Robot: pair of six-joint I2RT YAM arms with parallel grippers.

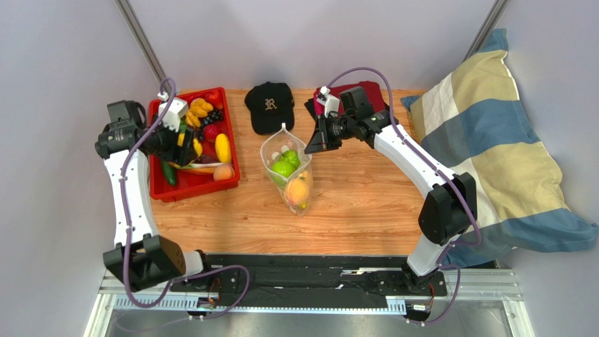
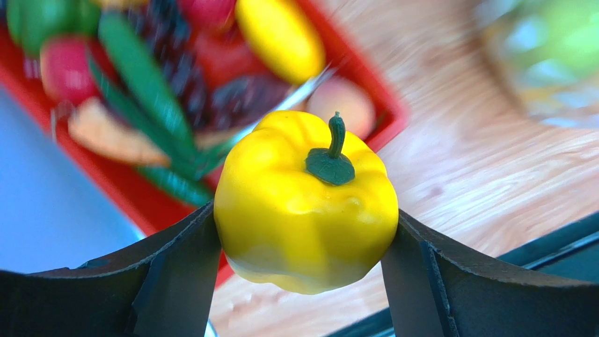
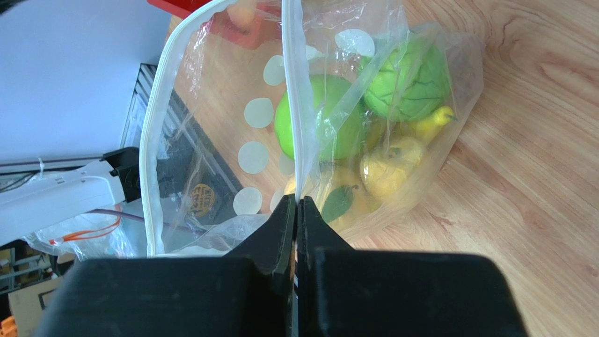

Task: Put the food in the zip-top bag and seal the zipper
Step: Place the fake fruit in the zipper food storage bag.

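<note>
1 wooden table (image 1: 365, 210) with a pale grain carries everything, and places here are told from the zip-top bag (image 1: 290, 168) at its middle. Right of the bag lies 1 soft pillow (image 1: 492, 154) in cream, blue and yellow blocks, hanging over the table's edge. Left of the bag sits 1 red plastic tray (image 1: 190, 188), rectangular and heaped with glossy toy fruits and vegetables. Just behind the bag rests 1 black cloth cap (image 1: 269, 105) with a pale letter on its front. The bag itself is clear, crinkled film printed with pale dots; its white zipper (image 3: 158, 126) gapes in 2 separate strips. Inside it, 1 smooth green round (image 3: 316, 119) and 1 veined green one (image 3: 408, 81) lie over several yellow pieces. The right gripper (image 3: 297, 210) has its 2 black fingers pressed flat together on 1 strip of the bag's rim. Left of the bag, over the tray, the left gripper (image 2: 306, 232) clasps 1 lobed yellow pepper (image 2: 295, 196) with a green stem — fingers spread wide around it.
</note>
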